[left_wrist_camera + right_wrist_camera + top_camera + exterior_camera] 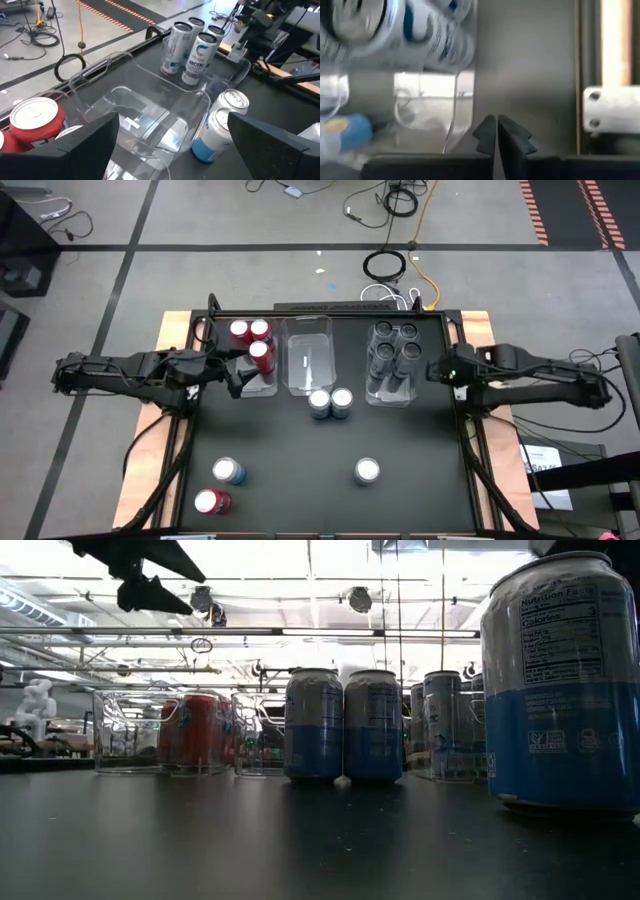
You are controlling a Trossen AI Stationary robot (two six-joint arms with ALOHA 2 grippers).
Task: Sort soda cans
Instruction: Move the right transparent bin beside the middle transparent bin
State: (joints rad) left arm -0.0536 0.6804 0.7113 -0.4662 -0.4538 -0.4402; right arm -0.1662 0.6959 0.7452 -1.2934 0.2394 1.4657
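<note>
Three clear trays stand in a row at the table's far side. The left tray (262, 385) holds three red soda cans (252, 340), the middle tray (308, 360) holds nothing, and the right tray (390, 395) holds several silver-and-white cans (395, 348). Two blue-and-silver cans (330, 403) stand upright together in front of the middle tray. Loose near the front stand a blue can (229, 471), a red can (211, 502) and another blue can (367, 471). My left gripper (238, 372) hovers open beside the left tray. My right gripper (436, 370) is shut with nothing in it, beside the right tray.
A raised dark rim (300, 311) frames the black table top. Open table surface lies between the near cans and the trays. Cables lie on the floor beyond the far edge. In the low view the near right can (560, 680) fills the right side.
</note>
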